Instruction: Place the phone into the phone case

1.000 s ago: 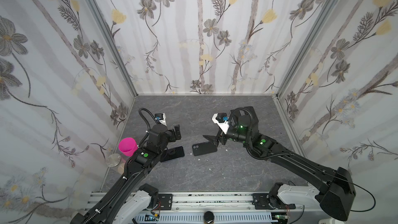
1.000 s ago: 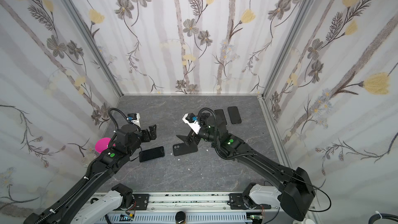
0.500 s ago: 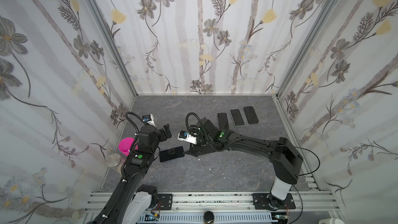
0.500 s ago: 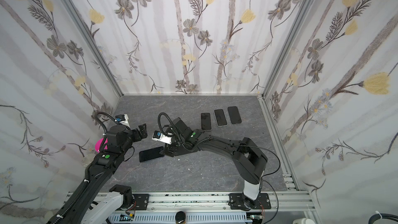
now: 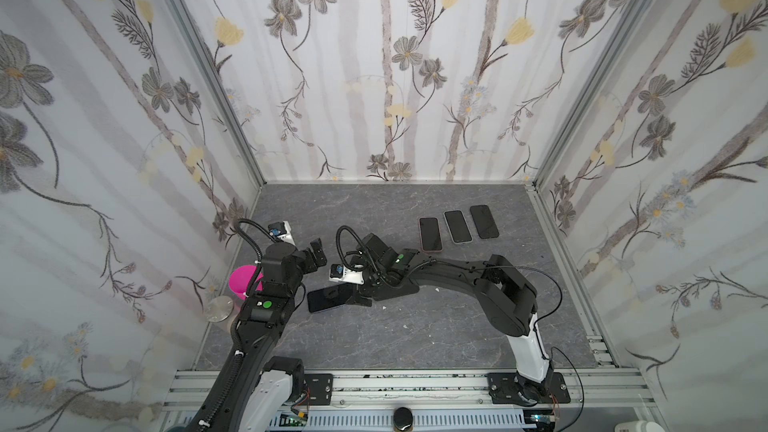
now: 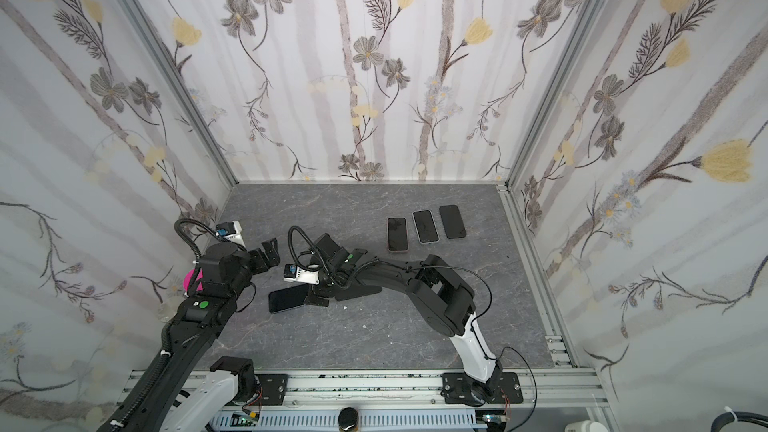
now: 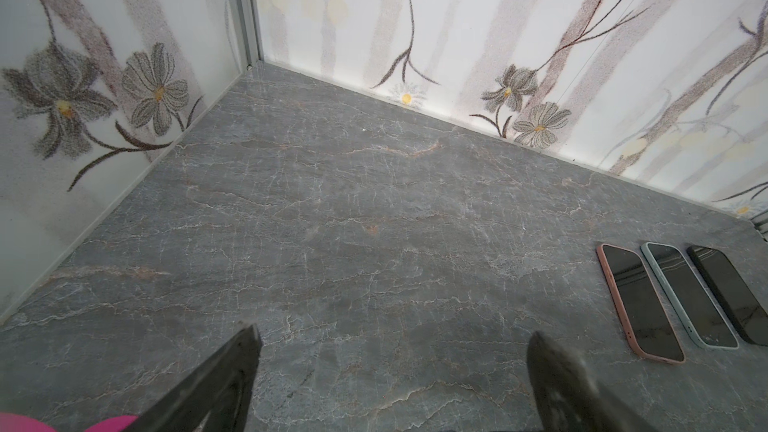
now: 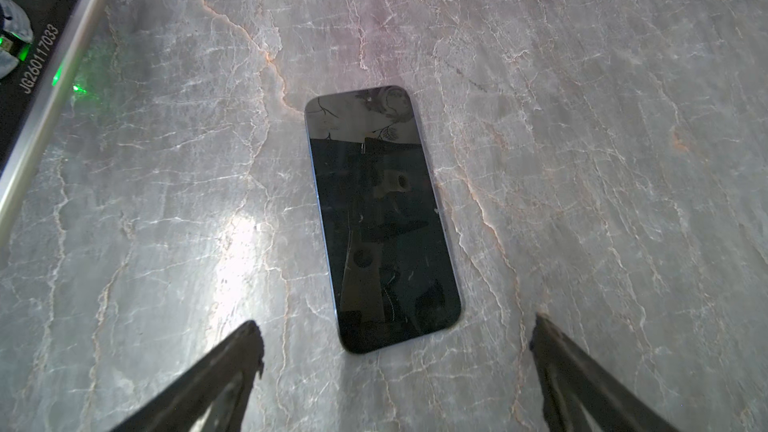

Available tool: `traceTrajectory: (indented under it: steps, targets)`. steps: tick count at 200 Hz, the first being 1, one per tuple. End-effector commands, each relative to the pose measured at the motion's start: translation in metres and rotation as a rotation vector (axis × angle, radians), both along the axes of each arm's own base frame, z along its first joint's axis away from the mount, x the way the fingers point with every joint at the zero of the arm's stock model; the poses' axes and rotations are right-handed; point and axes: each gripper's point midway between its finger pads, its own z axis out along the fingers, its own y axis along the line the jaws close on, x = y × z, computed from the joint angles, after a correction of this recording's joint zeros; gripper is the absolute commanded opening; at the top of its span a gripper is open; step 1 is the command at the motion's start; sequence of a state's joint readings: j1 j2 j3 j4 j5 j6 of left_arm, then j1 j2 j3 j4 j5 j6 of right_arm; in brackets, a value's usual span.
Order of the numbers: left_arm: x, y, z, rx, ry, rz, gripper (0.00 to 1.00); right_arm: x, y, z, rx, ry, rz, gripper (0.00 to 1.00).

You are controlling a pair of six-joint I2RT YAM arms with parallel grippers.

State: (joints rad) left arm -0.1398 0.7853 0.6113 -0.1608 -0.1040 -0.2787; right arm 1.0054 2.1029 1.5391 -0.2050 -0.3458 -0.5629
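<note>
Hidden bits first. In both top views the right tool (image 5: pixel 351 297) sits low over the right end of the phone (image 5: pixel 326 300), so you lose that end there. Only the right wrist view gives you the whole phone (image 8: pixel 382 218). A dark flat slab (image 5: pixel 405 289) pokes out from under the right arm, mostly covered, and you can't tell if it's the case. The pink cup (image 5: pixel 242 282) is part-hidden behind the left arm and cut off in both wrist views. Both tools' fingers are clipped by the frame edge in those views too.

Phone pos.: flat on the counter (image 5: pixel 415 338), front-left area, btwn the left arm and the right tool, near the cup but apart from it. Its long axis runs approx. left-right in the top views, w/ the left end a bit nearer the front rail. From the right wrist it points away from the tool toward the cup. You can't tell which end is the top.

Look: screen up, black, glossy, rounded corners, thin bluish edge, wallpaper and tool reflected in the glass.

Right tool: jaws wide apart, tips either side of the phone's near end, gripping nothing. Left tool (image 5: pixel 316 252): off the counter, jaws wide apart, empty, facing the back where three other phones (image 5: pixel 458 226) lie side by side.
</note>
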Motion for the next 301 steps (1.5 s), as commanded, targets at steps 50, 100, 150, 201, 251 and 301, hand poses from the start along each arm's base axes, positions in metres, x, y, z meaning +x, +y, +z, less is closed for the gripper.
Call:
traceTrajectory:
  steps: [50, 100, 150, 201, 251, 301]
  targets:
    - [0.003, 0.0, 0.005, -0.056, -0.038, 0.011, 1.0, 0.0, 0.029, -0.029, -0.02, -0.004, 0.078, 1.0]
    - [0.004, 0.007, 0.006, -0.054, -0.041, 0.036, 1.0, 0.001, 0.034, -0.049, -0.068, -0.002, 0.113, 1.0]
    - [0.005, 0.009, 0.007, -0.061, -0.046, 0.031, 1.0, -0.007, 0.027, -0.069, -0.164, 0.021, 0.144, 0.99]
    - [0.007, 0.007, 0.007, -0.068, -0.049, 0.019, 1.0, -0.016, 0.017, -0.087, -0.285, 0.067, 0.171, 0.82]
    - [0.006, 0.008, 0.008, -0.066, -0.05, 0.023, 1.0, -0.019, 0.007, -0.096, -0.358, 0.098, 0.164, 0.79]
    - [0.006, 0.008, 0.009, -0.065, -0.055, 0.024, 1.0, -0.012, -0.004, -0.092, -0.414, 0.052, 0.145, 0.65]
